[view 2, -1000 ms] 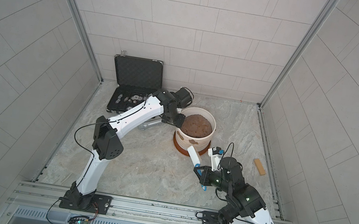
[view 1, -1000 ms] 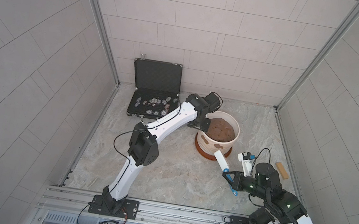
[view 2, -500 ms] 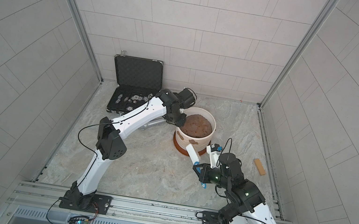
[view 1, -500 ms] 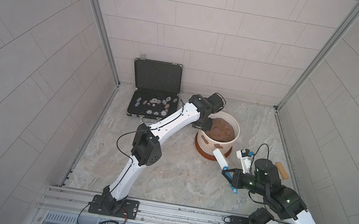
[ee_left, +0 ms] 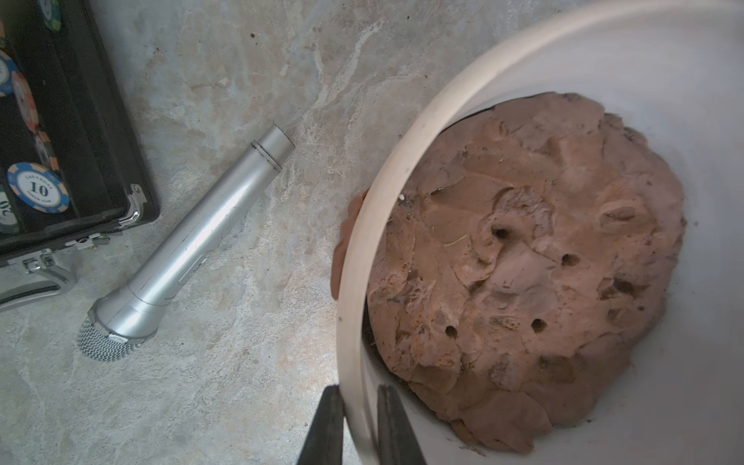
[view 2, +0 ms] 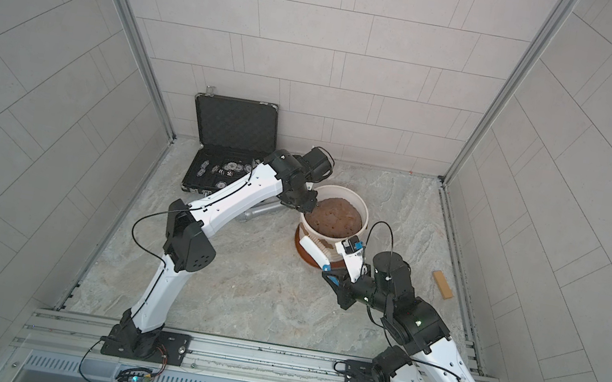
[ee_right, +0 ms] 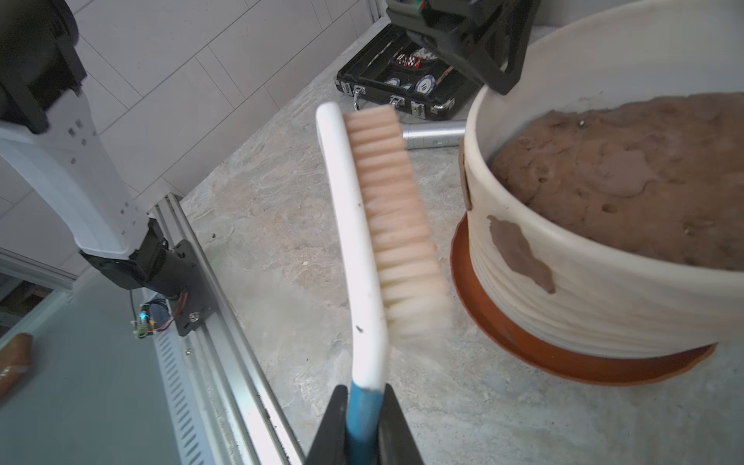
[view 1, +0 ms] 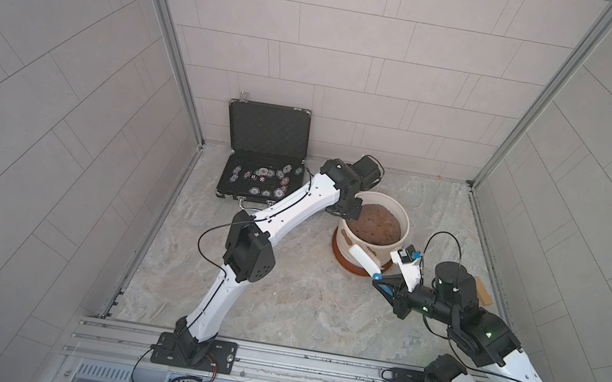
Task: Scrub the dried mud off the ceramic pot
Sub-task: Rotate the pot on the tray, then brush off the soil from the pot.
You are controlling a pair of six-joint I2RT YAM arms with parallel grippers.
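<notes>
The ceramic pot (view 1: 405, 234) (view 2: 365, 215) is cream-white and ribbed, and stands mid-floor filled with a brown soil mound (ee_left: 523, 261). My left gripper (ee_left: 359, 396) (view 1: 349, 210) is shut on the pot's far-left rim (ee_left: 362, 249), one finger outside and one inside. A patch of dried mud (ee_right: 519, 253) sticks to the near wall, a second (ee_right: 466, 181) further round it. My right gripper (ee_right: 362, 396) (view 1: 379, 280) is shut on the blue handle of a white scrub brush (ee_right: 362, 225) (view 1: 362, 258). Its cream bristles face the pot wall (ee_right: 604, 306), a small gap away.
A reddish-brown saucer (ee_right: 523, 346) sits under the pot. An open black case (view 1: 260, 176) of poker chips stands at the back left, with a silver microphone (ee_left: 193, 237) lying between it and the pot. A wooden block (view 2: 442, 284) lies at the right wall. The metal rail (view 1: 268, 356) runs along the front.
My left gripper has closed onto the pot's rim. My right arm has carried the brush forward, up to the pot's near wall.
</notes>
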